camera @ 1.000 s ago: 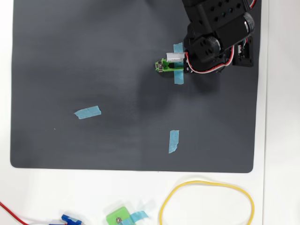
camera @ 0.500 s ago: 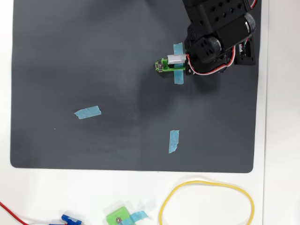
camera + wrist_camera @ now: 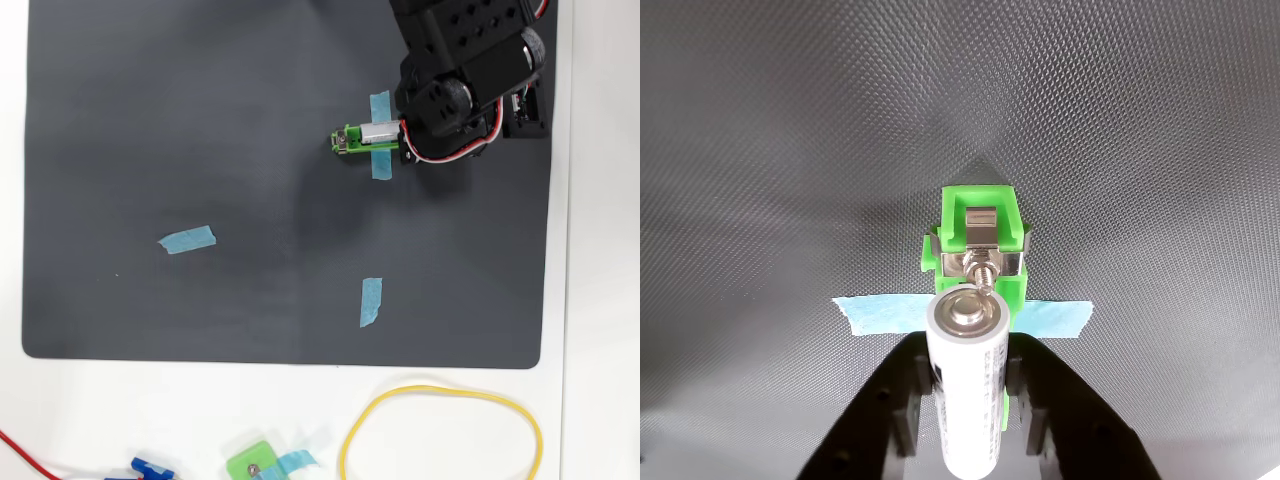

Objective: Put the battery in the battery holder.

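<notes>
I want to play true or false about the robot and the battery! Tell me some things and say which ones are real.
1. The fingers are holding the battery. True.
2. The battery is above the green battery holder. True.
3. The battery holder lies on the white table. False: it lies on the black mat, on top of blue tape.
4. A yellow loop lies on the white table below the mat in the overhead view. True.
5. The mat carries only one piece of blue tape. False: the overhead view shows three.
</notes>
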You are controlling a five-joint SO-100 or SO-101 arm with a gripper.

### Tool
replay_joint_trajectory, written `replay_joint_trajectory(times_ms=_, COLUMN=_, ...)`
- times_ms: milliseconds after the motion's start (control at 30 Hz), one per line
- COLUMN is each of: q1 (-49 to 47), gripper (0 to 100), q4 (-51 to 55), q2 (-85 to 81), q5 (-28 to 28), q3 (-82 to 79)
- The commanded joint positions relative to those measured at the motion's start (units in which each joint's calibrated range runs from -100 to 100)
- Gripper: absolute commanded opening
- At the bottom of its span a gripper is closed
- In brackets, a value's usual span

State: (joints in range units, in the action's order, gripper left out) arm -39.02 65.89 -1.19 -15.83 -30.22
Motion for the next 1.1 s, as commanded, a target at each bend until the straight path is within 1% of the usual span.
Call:
replay_joint_trajectory(times_ms=0, q1=-0.26, gripper=0, q4=-0.59, q2=-0.30, q5=0.24, q3=2.55)
replay_joint_trajectory(times_ms=500, q1=1.71, gripper=0, q4=-0.59, q2=-0.47, q5=0.29, q3=2.29)
replay_joint_trajectory(times_ms=1067, q1=1.81, gripper=0, q4=-0.59, q2=-0.47, q5=0.29, q3=1.76)
